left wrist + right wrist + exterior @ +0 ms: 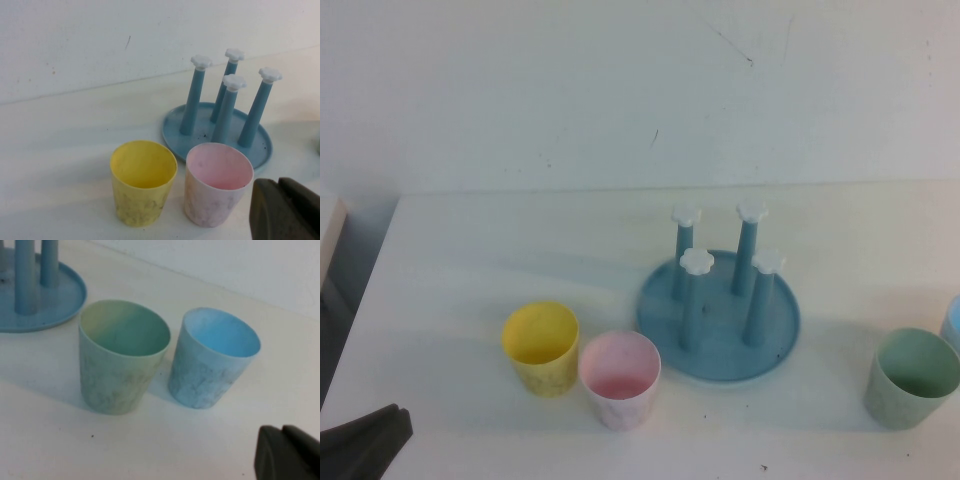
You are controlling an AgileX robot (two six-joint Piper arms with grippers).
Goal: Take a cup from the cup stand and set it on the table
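Note:
The pale pink cup (620, 378) (216, 183) stands upright and mouth-up on the white table (470, 260), just left of the blue cup stand (720, 300) (220, 125). All the stand's white-capped pegs are bare. My left gripper (365, 440) (281, 192) sits shut and empty at the table's near left corner, short of the pink cup. My right gripper (284, 440) is shut on nothing, low over the table near the green and blue cups; it is out of the high view.
A yellow cup (541, 347) (143, 181) stands beside the pink one. A pale green cup (912, 377) (121, 355) and a light blue cup (952, 322) (214, 357) stand at the right edge. A white wall rises behind the table.

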